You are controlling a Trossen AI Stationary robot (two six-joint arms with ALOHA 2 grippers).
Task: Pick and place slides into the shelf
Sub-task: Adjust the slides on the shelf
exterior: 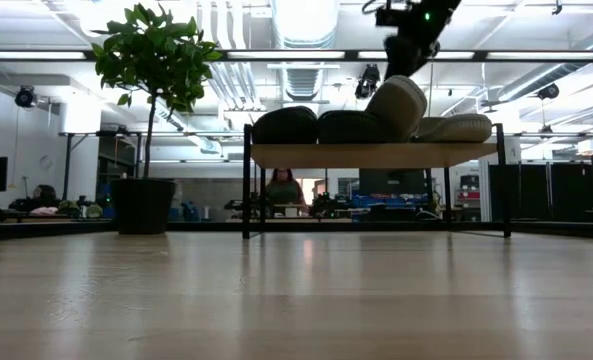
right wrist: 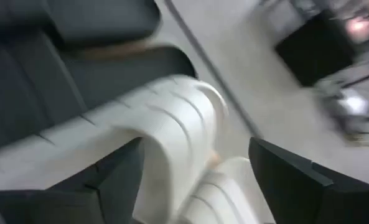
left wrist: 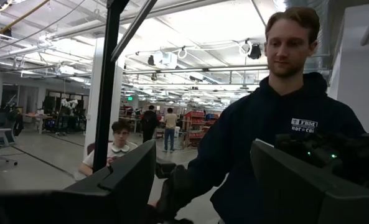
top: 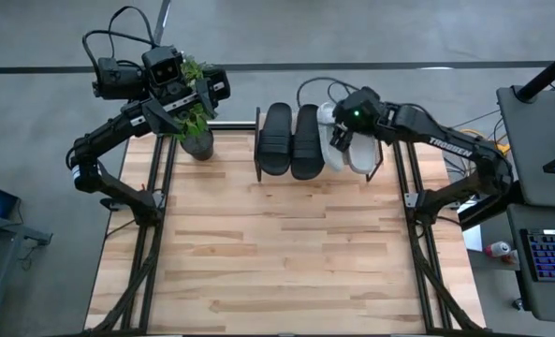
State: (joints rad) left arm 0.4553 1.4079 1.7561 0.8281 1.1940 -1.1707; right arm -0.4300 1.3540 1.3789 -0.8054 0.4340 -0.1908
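Two black wide-strap slides (top: 291, 140) and two pale grey-white slides (top: 344, 150) sit on the low wood-topped black-framed shelf (exterior: 376, 155) at frame top centre, one pale slide tilted against its neighbour, right gripper (top: 344, 133) jaws released above it, left gripper (top: 207, 86) jaws spread, upper left.

Shelf (exterior: 376, 155): stood at the far end of the surface (exterior: 296, 300), a light plank on thin black legs.
Black slides (exterior: 316, 126): two lay side by side on the plank's left part.
Tilted pale slide (exterior: 396, 105): leaned against the neighbouring black one, one end raised.
Flat pale slide (exterior: 461, 128): lay level at the plank's right end.
Right gripper (exterior: 408, 48): hung from above, just over the tilted slide's raised end.
Potted plant (exterior: 148, 120): stood left of the shelf, apart from it.
Person (exterior: 283, 190): seated in the room behind, seen under the plank.
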